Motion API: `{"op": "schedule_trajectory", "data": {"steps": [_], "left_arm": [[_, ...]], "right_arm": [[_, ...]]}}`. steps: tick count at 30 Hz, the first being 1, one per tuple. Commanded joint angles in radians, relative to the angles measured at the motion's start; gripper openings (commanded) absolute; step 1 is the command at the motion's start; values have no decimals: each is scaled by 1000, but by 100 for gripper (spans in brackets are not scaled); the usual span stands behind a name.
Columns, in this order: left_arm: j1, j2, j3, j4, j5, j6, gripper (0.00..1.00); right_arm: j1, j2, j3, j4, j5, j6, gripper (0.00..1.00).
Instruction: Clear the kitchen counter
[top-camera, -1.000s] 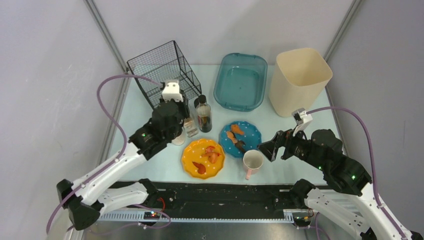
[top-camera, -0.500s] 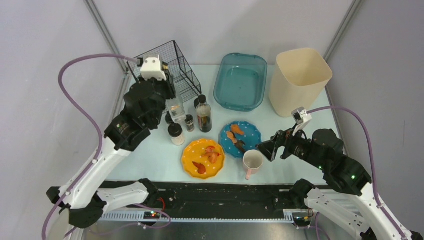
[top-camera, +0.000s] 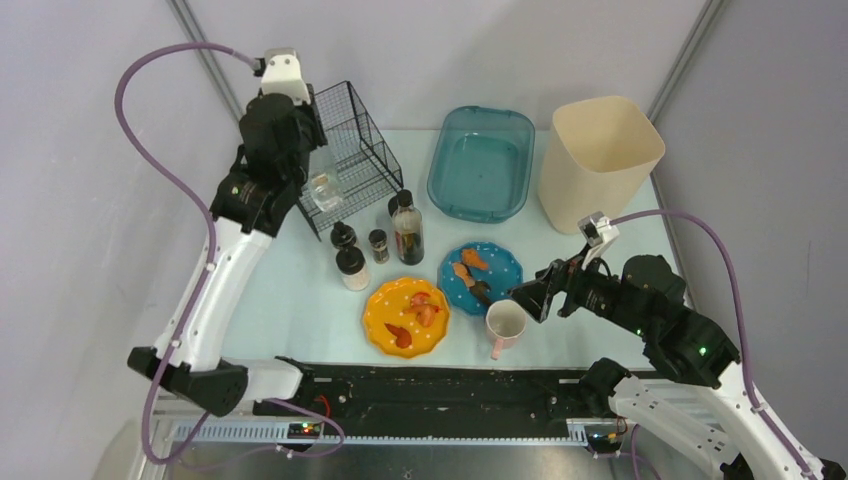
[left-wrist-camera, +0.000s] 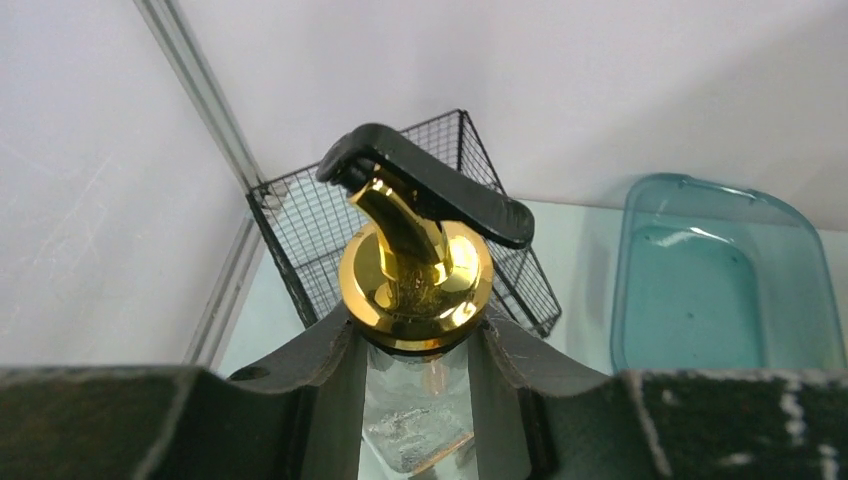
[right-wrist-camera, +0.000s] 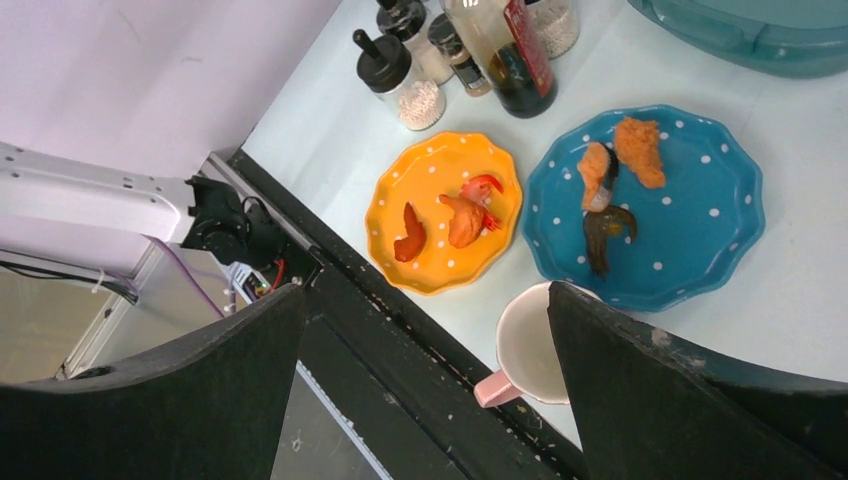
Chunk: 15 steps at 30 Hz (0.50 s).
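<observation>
Table (top-camera: 300, 290), pale mint, carries a wire basket (top-camera: 345, 140) at its 11 o'clock, a teal tub (top-camera: 445, 150) at 12 and a cream bin (top-camera: 585, 190) at 1. The left fingers (left-wrist-camera: 318, 395) are clamped on a clear glass bottle (left-wrist-camera: 416, 290) just below its gold cap, holding it in the air near the basket. The right fingers (right-wrist-camera: 680, 400) stand wide apart with nothing gripped, hovering over a pink mug (top-camera: 505, 323) that sits at 3 o'clock of an orange plate (top-camera: 375, 310) and 5 o'clock of a blue plate (top-camera: 510, 262).
</observation>
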Motion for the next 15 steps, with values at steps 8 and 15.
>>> {"op": "schedule_trajectory", "data": {"steps": [8, 15], "left_arm": [[200, 235, 362, 96, 137, 34, 0], [302, 420, 556, 96, 180, -44, 0]], "right_arm": [[13, -35, 3, 97, -96, 9, 94], [20, -23, 2, 124, -140, 16, 93]]}}
